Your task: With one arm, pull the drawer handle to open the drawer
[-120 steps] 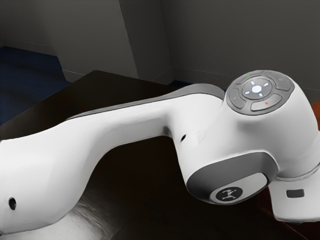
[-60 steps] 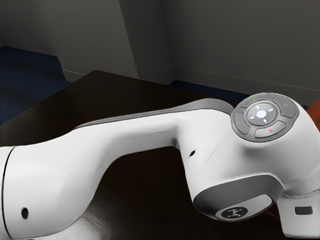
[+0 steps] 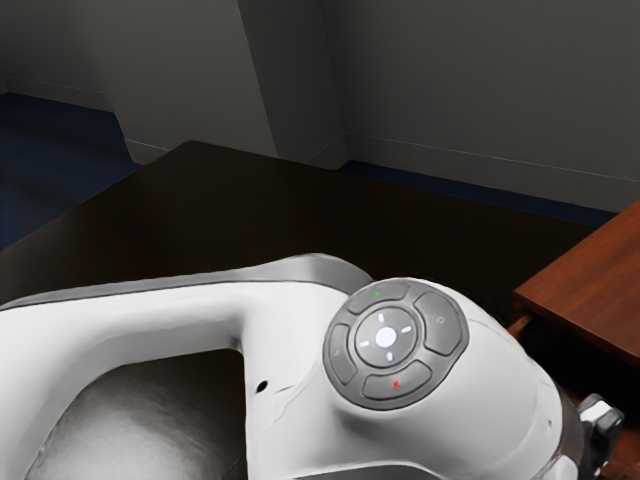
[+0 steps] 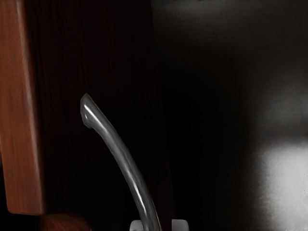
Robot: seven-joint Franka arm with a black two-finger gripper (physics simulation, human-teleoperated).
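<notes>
Exterior view: a big white arm (image 3: pixel 120 330) fills the lower half of the frame, coming in from the exterior view's left. A round grey button pad (image 3: pixel 386 340) sits on it, low and a bit right of the middle. Behind the arm lies a dark table (image 3: pixel 230 210). A brown wooden cabinet (image 3: pixel 590 290) pokes in at the right edge and is cut off there. The arm covers most of its front, so I cannot tell how far the drawer is out.

In the wrist view a shiny silver handle (image 4: pixel 120 159) curves across a very dark space, beside a red-brown wooden board (image 4: pixel 17 106). One end of the handle runs to the gripper (image 4: pixel 156 226) and is cut off by the frame edge. I cannot tell if the gripper is open or closed on it.
</notes>
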